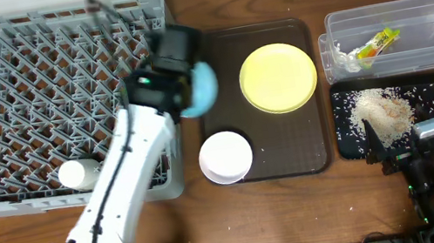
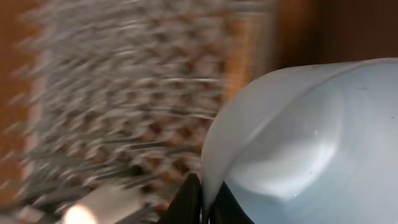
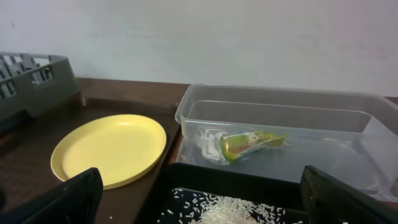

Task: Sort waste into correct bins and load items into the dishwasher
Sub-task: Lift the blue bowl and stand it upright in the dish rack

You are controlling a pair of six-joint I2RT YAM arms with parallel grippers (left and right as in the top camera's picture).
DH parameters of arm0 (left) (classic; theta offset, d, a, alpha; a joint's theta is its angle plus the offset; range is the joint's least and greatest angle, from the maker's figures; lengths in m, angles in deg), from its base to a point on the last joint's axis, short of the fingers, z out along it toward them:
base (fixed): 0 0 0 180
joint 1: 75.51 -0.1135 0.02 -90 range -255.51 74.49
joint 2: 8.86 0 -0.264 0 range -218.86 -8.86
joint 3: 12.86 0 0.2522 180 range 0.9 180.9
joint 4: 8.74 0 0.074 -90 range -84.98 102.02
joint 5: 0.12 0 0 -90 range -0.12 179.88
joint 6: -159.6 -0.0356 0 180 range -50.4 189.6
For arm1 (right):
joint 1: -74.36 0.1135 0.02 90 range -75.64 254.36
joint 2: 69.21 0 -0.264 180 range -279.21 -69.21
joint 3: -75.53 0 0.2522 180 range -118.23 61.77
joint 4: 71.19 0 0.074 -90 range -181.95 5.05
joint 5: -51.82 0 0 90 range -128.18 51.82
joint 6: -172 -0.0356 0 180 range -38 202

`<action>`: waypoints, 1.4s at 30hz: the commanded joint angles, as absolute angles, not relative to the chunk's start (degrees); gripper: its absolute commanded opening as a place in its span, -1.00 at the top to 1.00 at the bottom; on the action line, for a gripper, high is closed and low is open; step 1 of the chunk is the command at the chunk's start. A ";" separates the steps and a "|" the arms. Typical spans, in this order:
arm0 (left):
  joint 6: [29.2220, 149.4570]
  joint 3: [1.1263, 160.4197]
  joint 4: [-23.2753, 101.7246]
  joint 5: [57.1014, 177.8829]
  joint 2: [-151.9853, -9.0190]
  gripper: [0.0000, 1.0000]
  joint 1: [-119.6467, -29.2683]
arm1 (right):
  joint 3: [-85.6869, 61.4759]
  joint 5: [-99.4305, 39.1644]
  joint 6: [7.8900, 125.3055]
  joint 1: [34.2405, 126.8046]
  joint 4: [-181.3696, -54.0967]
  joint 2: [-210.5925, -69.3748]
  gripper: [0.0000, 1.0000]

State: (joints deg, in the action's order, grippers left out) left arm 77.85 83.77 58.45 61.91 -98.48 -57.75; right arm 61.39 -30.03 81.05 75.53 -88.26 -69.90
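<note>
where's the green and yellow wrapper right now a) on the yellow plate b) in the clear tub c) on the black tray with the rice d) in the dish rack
B: the wrapper lies inside the clear tub, seen through its wall in the right wrist view too.
</note>
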 commanded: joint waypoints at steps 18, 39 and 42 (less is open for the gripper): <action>68.91 81.58 34.34 36.40 -104.93 0.85 -70.29 | 61.45 -29.77 81.42 75.07 -88.43 -69.59 -0.99; 60.35 81.58 26.25 22.52 -120.42 0.85 -62.51 | 61.45 -29.77 81.42 75.07 -88.43 -69.59 -0.99; 60.13 81.58 25.09 18.61 -120.95 0.85 -62.03 | 61.45 -29.77 81.42 75.07 -88.43 -69.59 -0.98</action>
State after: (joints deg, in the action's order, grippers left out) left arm 61.20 81.73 25.31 24.25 -119.81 -62.75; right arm 61.39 -30.03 81.05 75.53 -88.26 -69.90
